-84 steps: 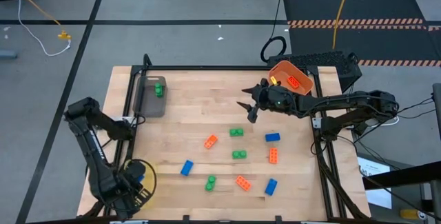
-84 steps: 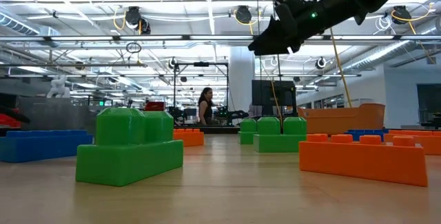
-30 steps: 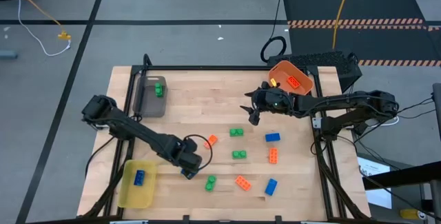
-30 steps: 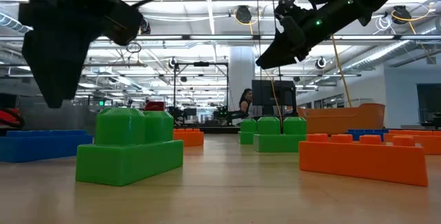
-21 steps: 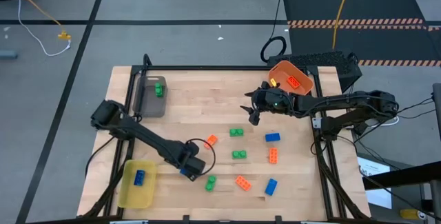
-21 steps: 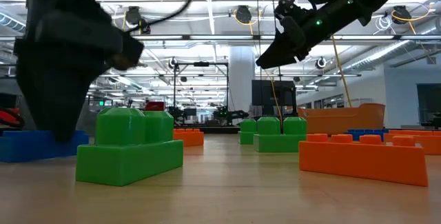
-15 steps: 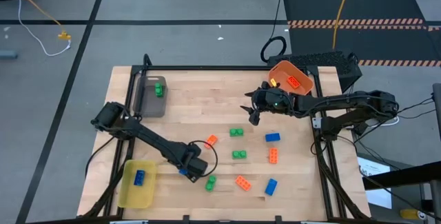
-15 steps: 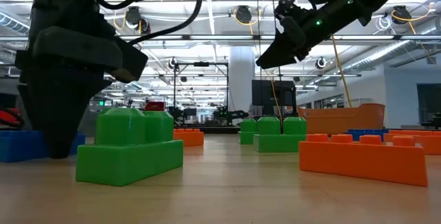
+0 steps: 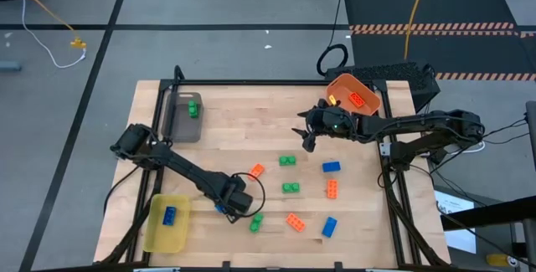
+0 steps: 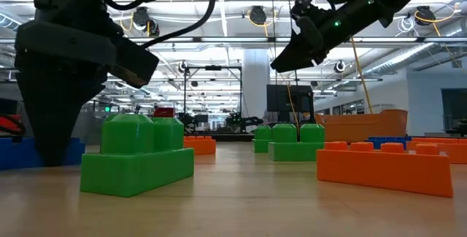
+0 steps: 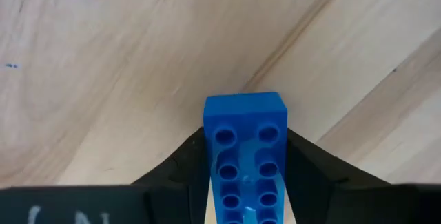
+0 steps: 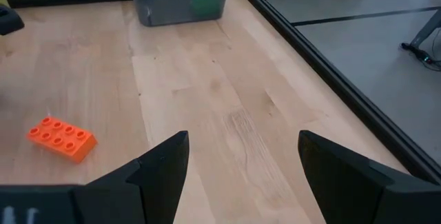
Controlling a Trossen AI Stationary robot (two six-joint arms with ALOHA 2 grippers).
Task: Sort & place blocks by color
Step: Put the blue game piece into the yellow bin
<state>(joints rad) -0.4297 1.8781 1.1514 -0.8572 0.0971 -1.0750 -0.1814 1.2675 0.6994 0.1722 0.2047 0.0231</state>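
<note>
Your left gripper (image 9: 226, 208), low at centre-left of the high view, has its fingers set either side of a blue block (image 11: 245, 156) on the wood table (image 9: 234, 130), w/ the right gripper (image 9: 303, 136) spread wide, hovering upper centre-right near the orange bin (image 9: 355, 94).

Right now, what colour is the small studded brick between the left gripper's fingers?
Blue. The small studded plastic brick shows best in the left wrist view, between the left gripper fingers.

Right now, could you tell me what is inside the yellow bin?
One blue block lies inside the yellow bin; the rest of its floor shows bare. The left gripper is over another blue block on the table, fingers either side.
</note>
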